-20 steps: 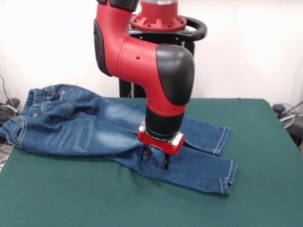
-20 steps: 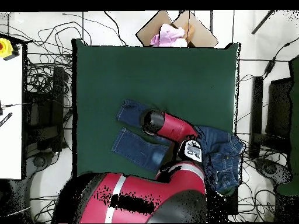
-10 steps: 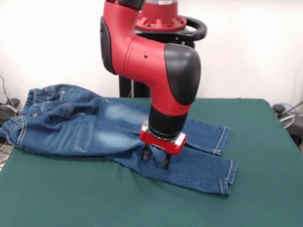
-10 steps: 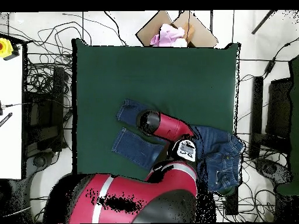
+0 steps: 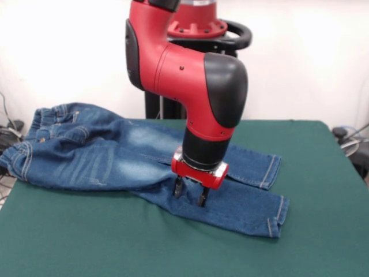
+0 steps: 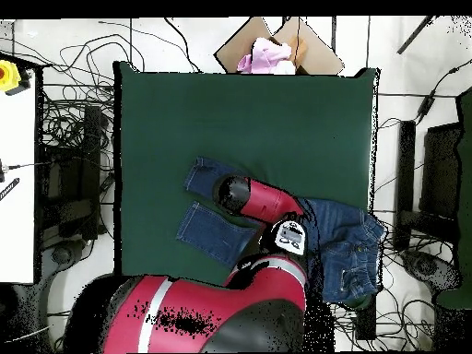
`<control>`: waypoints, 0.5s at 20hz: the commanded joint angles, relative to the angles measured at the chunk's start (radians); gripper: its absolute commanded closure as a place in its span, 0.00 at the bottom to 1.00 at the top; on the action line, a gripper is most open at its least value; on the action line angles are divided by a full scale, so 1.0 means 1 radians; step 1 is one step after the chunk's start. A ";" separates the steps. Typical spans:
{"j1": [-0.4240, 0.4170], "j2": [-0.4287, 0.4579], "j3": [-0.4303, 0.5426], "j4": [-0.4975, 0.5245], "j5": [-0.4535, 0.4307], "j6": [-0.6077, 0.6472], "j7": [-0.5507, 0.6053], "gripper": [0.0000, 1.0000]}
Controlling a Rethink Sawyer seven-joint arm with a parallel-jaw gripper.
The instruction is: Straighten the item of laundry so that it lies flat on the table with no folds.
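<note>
small blue denim jeans with faded whitish patches are seen spread across the dark green felt-like table, toward the left side in the front view. the elastic waistband end is bunched and rumpled at the table's left edge there, and appears to overhang it. 2 legs run out to the right, parted in a narrow v: the far leg ends in a pale-stitched hem near the table's middle right, the near leg lies closer to the camera. in the overhead view the jeans are found near the table's lower right corner, with both legs pointing left and the waistband past the right edge.

red and black arm is lowered from above over the legs. its gripper, below a red collar, is set over the middle part of the near leg. 2 short dark fingers are seen parted by a small gap, tips at or touching the denim; no fabric is seen pinched between them. in the overhead view the gripper is hidden under the arm.

open cardboard box holding pink cloth is noted beyond the table's top edge in the overhead view.
</note>
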 commanded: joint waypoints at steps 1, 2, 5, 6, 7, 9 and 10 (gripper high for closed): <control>-0.033 0.220 0.213 -0.166 0.056 -0.339 0.220 0.00; -0.030 0.214 0.226 -0.161 0.067 -0.332 0.229 0.00; 0.002 0.199 0.231 -0.162 0.128 -0.269 0.270 0.00; 0.031 0.196 0.203 -0.171 0.156 -0.224 0.292 0.00; 0.067 0.196 0.165 -0.183 0.185 -0.168 0.321 0.00; 0.130 0.197 0.093 -0.215 0.219 -0.055 0.358 0.00; 0.153 0.198 0.068 -0.225 0.234 -0.025 0.375 0.00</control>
